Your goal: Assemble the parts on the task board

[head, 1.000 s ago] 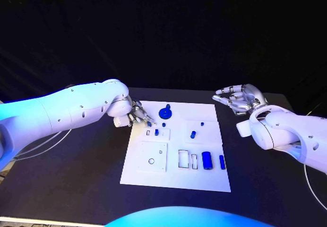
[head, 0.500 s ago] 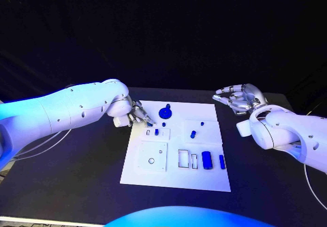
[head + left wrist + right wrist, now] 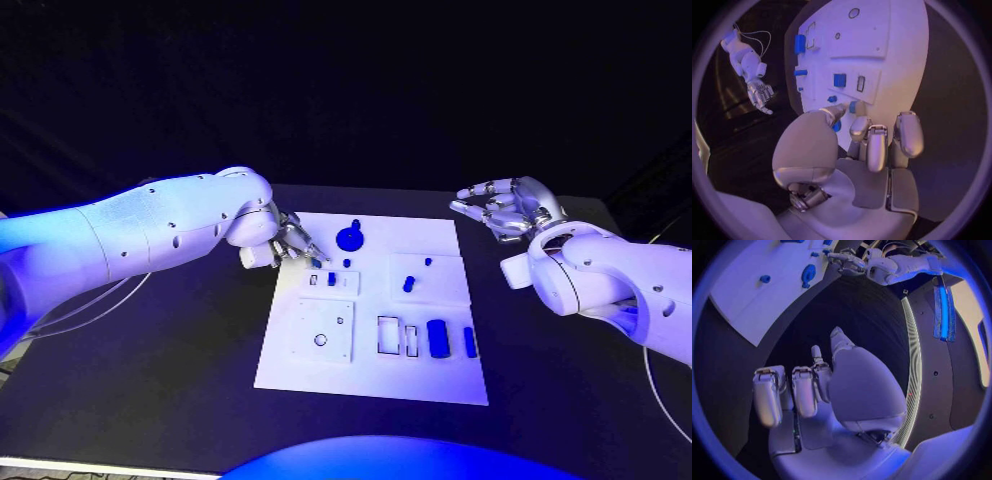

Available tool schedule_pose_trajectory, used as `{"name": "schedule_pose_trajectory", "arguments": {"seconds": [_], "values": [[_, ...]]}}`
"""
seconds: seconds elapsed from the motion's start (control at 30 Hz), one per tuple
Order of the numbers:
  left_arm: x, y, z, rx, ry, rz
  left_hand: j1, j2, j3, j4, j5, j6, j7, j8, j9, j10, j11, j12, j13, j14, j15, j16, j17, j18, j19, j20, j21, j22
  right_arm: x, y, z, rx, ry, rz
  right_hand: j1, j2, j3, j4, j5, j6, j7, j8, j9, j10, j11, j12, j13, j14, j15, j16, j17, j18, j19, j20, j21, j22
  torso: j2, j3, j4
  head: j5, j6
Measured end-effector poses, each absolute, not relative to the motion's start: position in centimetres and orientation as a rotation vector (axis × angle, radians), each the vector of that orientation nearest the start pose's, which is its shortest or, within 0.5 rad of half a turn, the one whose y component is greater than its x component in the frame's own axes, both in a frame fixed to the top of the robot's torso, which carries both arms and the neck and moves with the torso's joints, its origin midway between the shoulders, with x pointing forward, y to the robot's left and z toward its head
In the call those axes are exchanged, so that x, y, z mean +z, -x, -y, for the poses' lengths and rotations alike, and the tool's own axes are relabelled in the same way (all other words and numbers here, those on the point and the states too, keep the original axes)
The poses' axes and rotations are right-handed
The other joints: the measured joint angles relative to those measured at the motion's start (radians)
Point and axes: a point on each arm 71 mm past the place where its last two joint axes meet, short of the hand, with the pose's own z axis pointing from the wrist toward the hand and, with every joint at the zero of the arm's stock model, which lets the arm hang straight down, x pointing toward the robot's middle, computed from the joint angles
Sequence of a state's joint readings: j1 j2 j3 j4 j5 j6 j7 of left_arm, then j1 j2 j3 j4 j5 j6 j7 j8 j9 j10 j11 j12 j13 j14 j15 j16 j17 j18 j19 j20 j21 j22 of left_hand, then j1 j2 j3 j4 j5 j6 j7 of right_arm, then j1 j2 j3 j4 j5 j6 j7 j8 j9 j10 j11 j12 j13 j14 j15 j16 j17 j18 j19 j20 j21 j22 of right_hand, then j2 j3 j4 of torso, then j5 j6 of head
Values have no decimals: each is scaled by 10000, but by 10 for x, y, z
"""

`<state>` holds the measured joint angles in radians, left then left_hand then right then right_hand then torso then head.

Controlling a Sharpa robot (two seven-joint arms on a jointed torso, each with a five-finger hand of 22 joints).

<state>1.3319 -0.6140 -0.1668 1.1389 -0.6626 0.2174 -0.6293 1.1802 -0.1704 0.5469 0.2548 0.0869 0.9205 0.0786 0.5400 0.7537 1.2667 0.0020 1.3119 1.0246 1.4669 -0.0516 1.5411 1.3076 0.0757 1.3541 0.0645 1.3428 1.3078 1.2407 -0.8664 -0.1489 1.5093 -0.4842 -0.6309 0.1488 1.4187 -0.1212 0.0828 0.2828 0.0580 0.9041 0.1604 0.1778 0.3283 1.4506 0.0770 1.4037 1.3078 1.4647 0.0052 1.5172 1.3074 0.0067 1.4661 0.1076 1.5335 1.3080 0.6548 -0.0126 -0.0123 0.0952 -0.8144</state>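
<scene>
The white task board (image 3: 433, 380) lies in the middle of the black table. My left hand (image 3: 296, 243) is at the board's far left corner. Its thumb and a finger pinch a small blue part (image 3: 316, 263), which the left wrist view shows right at the thumb tip (image 3: 853, 106). A blue round gear (image 3: 351, 238) stands just beyond it, and a small peg (image 3: 346, 264) and a square piece (image 3: 330, 279) are close by. A blue block (image 3: 437, 338) and a bar (image 3: 469, 342) sit near the right edge. My right hand (image 3: 505, 208) hovers off the board's far right corner, fingers apart and empty.
Empty rectangular slots (image 3: 389, 335) and a round hole (image 3: 319, 341) mark the board's near half. Dark table (image 3: 159, 390) stretches on both sides of the board. A thin white cable (image 3: 108, 298) runs under my left arm.
</scene>
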Motion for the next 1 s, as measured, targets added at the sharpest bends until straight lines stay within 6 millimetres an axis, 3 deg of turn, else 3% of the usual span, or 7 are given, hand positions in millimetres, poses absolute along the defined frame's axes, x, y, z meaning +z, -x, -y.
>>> {"name": "schedule_pose_trajectory", "arguments": {"seconds": [0.07,0.2,0.4,0.73,0.83,0.9,1.0], "values": [[-230,-536,-219,-3407,5899,-25032,475,105,485,-431,-6,-46,-44,-1,14,0,0,-38,26,0,0,0,0,0,0,0,0,0,-198,-488,240,9707,-7856,-15067,0,0,0,0,0,0,0,0,0,0,0,0,0,0,0,0,0,0,0,0,0,0,0,0,0,0,-1],[-230,-536,-219,-3407,5903,-25027,578,59,1355,-965,-12,-131,-16,-56,139,-2,4,-78,40,0,0,0,-1,1,0,0,0,-1,-198,-488,240,9707,-7856,-15068,0,0,0,0,0,0,0,0,0,0,0,0,-1,0,0,0,-1,0,0,0,0,-1,0,3,0,-5,-2],[-230,-536,-219,-3410,5917,-25022,579,58,1451,-868,34,-167,-17,73,331,-3,5,-140,63,0,1,0,-1,0,0,0,0,-1,-198,-488,240,9707,-7856,-15069,0,0,0,0,0,0,0,0,-1,0,0,0,-1,0,0,0,-1,0,0,0,0,-1,0,3,0,-6,-2],[-230,-537,-221,-3523,6235,-24866,243,153,1671,-648,410,-214,34,339,706,150,36,-145,228,0,1,0,-1,0,1,0,69,-2,-198,-489,240,9703,-7853,-15069,0,0,0,0,0,0,0,0,-1,0,0,0,-2,0,0,0,7,-1,0,0,0,-3,0,0,2,12,-16],[-229,-537,-224,-3641,6489,-24763,-181,142,1957,-771,766,-207,30,429,785,239,18,-145,351,0,1,0,-2,1,1,0,70,-2,-198,-489,239,9702,-7852,-15068,0,0,0,0,0,0,0,0,-2,0,0,0,-2,0,0,0,7,0,0,0,0,-3,-2,-5,5,23,-12],[-228,-536,-226,-3754,6636,-24706,-456,109,2245,-1056,1107,-147,-24,502,842,328,0,-72,453,1,1,0,-2,0,1,0,70,-2,-198,-489,239,9702,-7851,-15068,0,0,0,0,0,0,0,0,-2,0,0,0,-2,0,0,0,7,0,0,0,0,-3,-4,-7,9,31,-6],[-226,-535,-229,-4037,6852,-24604,-757,70,2236,-1066,1641,-21,-82,540,905,455,-55,5,600,0,1,0,-2,1,0,1,117,-2,-198,-489,240,9693,-7853,-15065,0,0,0,0,0,0,0,0,-2,0,0,0,-3,0,0,0,6,0,0,0,0,-4,-10,-9,11,36,-1]]}}
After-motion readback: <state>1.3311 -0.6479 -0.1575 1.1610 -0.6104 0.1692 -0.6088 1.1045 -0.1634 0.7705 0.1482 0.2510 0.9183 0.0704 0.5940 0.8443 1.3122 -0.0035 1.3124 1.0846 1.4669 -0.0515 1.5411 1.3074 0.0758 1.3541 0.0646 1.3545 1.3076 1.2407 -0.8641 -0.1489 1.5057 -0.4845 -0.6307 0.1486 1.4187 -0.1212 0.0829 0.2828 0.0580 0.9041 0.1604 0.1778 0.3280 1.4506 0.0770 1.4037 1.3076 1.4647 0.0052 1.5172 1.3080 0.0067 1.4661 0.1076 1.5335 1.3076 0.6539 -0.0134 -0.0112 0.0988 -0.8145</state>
